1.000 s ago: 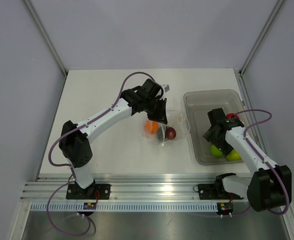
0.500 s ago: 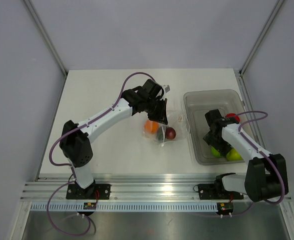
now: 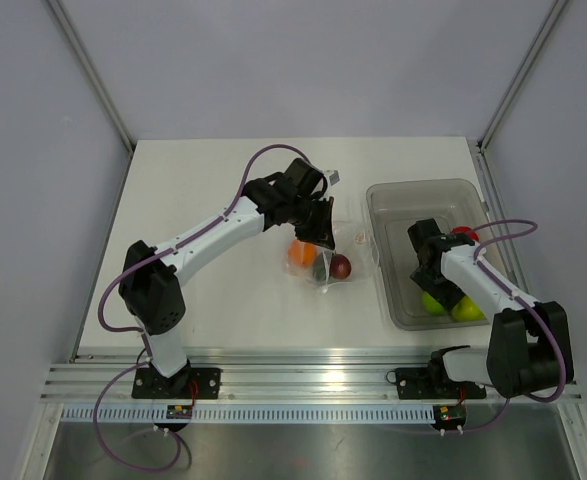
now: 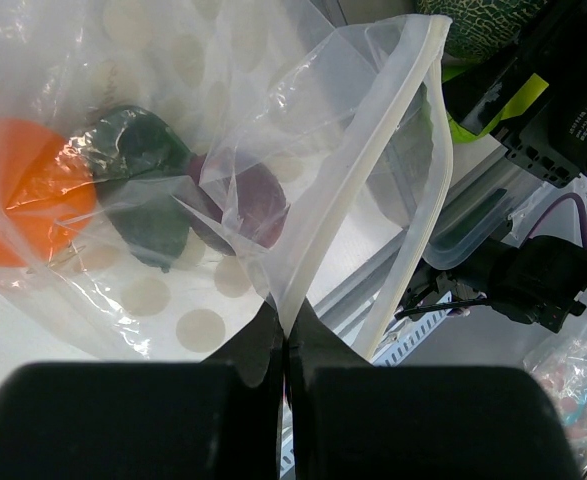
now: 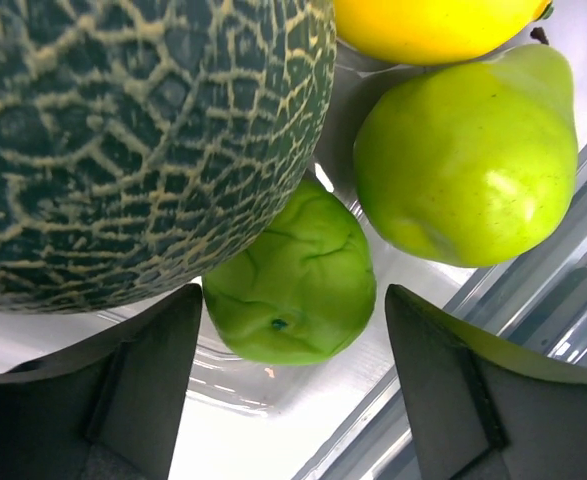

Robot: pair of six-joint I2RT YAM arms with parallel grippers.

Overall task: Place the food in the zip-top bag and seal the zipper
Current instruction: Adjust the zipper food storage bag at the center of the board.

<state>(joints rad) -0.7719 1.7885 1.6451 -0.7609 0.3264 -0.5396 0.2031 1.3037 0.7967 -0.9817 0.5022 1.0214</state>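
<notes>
top external view shows the bag (image 3: 356, 243) lying on the table (image 3: 203, 180) just left of the tub (image 3: 418, 186). the left gripper (image 3: 318, 228) is on the bag's side away from the tub, and the right gripper (image 3: 435, 282) is down inside the tub. in the left wrist view the left gripper (image 4: 285, 338) has its jaws pressed together on the bag's rim, pinching one lip of the zipper (image 4: 373, 170) so that the mouth stands open, apparently toward the tub. an orange (image 4: 23, 195) and a plum (image 4: 258, 195) already lie inside. the right wrist view shows the right gripper (image 5: 291, 345) spread wide over a green round (image 5: 293, 290) on the tub floor. the round touches the melon (image 5: 123, 130) and sits just beside a pear (image 5: 463, 160). the step in hand looks like lifting that round out of the tub. the gap on the melon side is tight, so one of the fingers (image 5: 143, 380) must slip down between melon and round without riding up on the melon. the jaws should then close across the round's widest part, since its glossy skin is likely to squirt out of an off-centre squeeze. a straight lift clear of the tub wall, then a short carry to the bag, would suit. meanwhile the left pinch needs to hold the lip high, because the thin film could sag and narrow the mouth.
</notes>
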